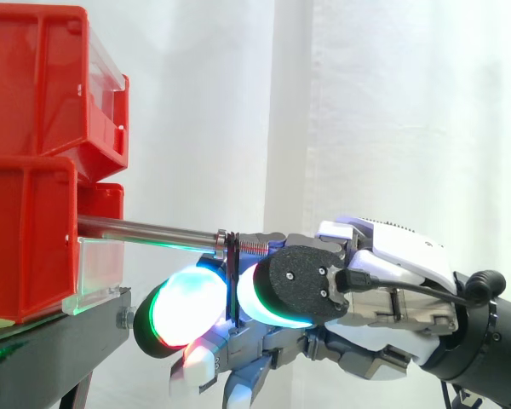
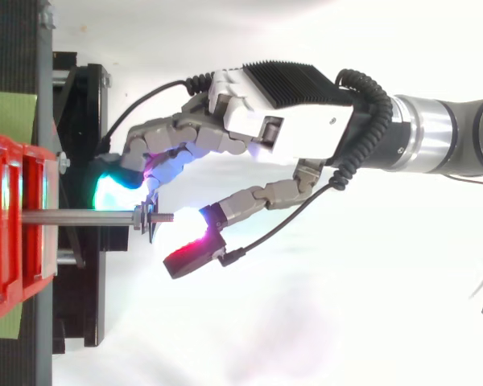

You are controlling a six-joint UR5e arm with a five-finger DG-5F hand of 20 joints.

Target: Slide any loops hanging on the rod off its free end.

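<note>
Side view: your fingers are on either side of the loop (image 1: 231, 260) on the rod (image 1: 145, 228), right of the red bins (image 1: 30, 230).

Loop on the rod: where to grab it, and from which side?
Pinch the loop on its hanging lower part, below the rod, coming from the free end. It hangs thin and flat across the rod near the tip, so its two faces suit a pinch.
</note>
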